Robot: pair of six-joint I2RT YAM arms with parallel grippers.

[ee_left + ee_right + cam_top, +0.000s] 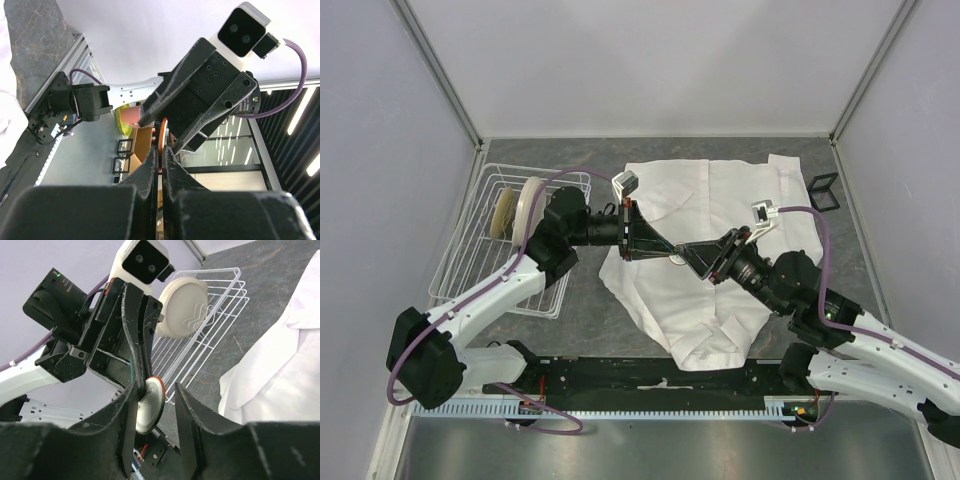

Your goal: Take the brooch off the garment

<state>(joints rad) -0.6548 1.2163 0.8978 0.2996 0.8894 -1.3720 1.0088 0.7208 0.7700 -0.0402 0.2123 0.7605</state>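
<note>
The garment (720,230), a white wrinkled shirt, lies spread on the dark table; it also shows in the right wrist view (280,375). Both grippers meet in the air above its left part. My left gripper (662,248) is shut on the brooch (150,407), a small round disc with a pale face and a coppery rim. In the left wrist view its thin orange edge (161,142) shows between my shut fingers (150,170). My right gripper (156,387) is open, with one jaw on each side of the brooch, which lies close against the left one.
A white wire rack (485,270) holding cream plates (525,205) stands at the left, close to my left arm. A small black wire-frame stand (823,190) sits at the back right beside the shirt. Walls enclose the table.
</note>
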